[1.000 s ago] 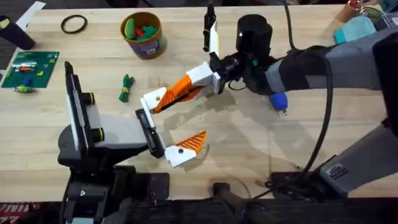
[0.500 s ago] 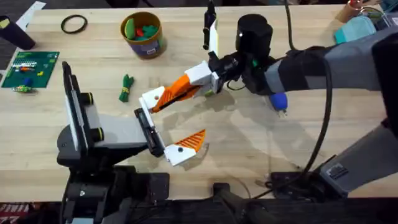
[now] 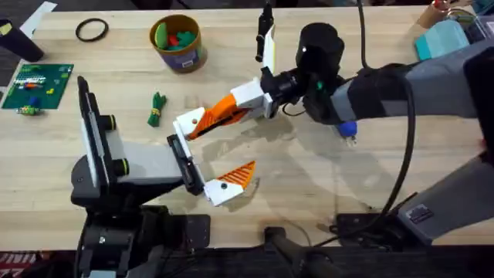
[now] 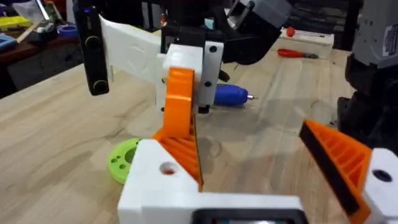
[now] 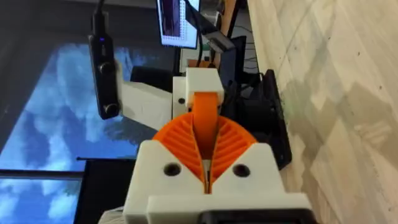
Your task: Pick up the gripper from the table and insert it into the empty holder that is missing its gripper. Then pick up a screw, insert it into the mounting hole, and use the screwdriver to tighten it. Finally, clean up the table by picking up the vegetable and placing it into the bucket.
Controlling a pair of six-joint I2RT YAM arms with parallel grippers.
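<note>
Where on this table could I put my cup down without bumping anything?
The bare wood of the table to the right of the blue screwdriver looks free, as does the strip between the black ring and the bucket. The middle is crowded with the grey arm body and the right gripper.

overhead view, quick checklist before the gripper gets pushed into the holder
1. Right gripper shut on the gripper: ok.
2. Gripper's white base brought to the upper end of the holder: ok.
3. Gripper seated in the holder: cannot tell.
4. Screwdriver lying on the table, close beside the right arm: ok.
5. A screw to pick up afterwards: cannot tell.
6. Vegetable in the bucket: not ok, it lies on the table beside the holder's arm.
</note>
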